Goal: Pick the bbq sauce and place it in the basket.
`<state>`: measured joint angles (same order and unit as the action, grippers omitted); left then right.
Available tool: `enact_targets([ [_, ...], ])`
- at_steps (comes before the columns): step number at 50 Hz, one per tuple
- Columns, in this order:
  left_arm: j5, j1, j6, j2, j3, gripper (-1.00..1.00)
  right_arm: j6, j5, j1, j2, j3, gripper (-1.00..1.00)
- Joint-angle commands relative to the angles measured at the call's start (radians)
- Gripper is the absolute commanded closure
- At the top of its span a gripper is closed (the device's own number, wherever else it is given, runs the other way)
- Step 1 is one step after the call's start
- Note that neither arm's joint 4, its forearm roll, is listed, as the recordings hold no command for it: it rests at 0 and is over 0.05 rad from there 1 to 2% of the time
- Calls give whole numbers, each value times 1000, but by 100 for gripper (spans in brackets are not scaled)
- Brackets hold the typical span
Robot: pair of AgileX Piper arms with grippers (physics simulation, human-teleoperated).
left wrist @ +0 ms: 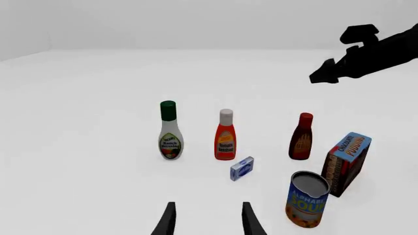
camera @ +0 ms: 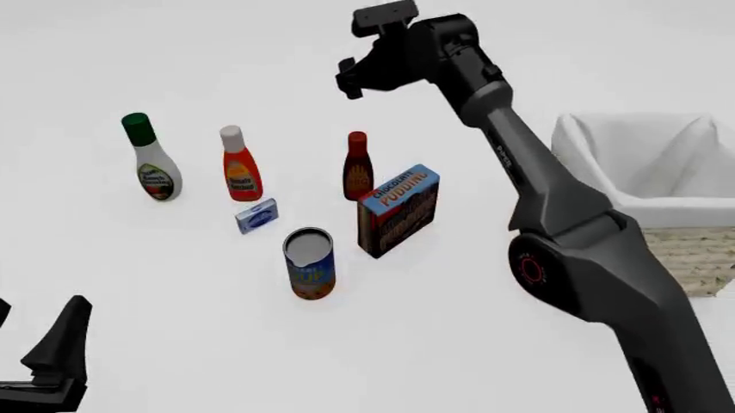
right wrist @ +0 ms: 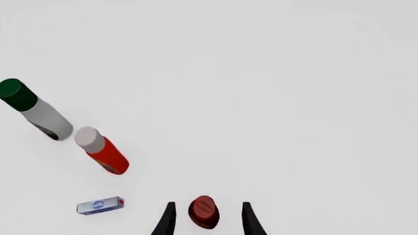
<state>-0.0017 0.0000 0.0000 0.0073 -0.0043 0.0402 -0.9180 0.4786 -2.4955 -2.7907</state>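
Landmark: bbq sauce (camera: 357, 168), upright on desk (camera: 172, 292). To its left, ketchup bottle (camera: 239, 165), then ranch bottle (camera: 151, 158) further left, all in a row. Small box (camera: 257, 215) in front-left of it. Pudding box (camera: 398, 210) just in front-right; soup can (camera: 310, 262) further front. Basket (camera: 677, 249) well to its right. Right gripper (camera: 354, 79) above it, slightly behind.
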Motion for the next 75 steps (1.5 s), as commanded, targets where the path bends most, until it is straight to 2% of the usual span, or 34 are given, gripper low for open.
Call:
enact_targets([
  [1,0,0,0,0,0,-100,-5,-14,11,-59,-39,-100],
  [75,0,0,0,0,0,-100,-25,23,8,-207,-40,-100],
])
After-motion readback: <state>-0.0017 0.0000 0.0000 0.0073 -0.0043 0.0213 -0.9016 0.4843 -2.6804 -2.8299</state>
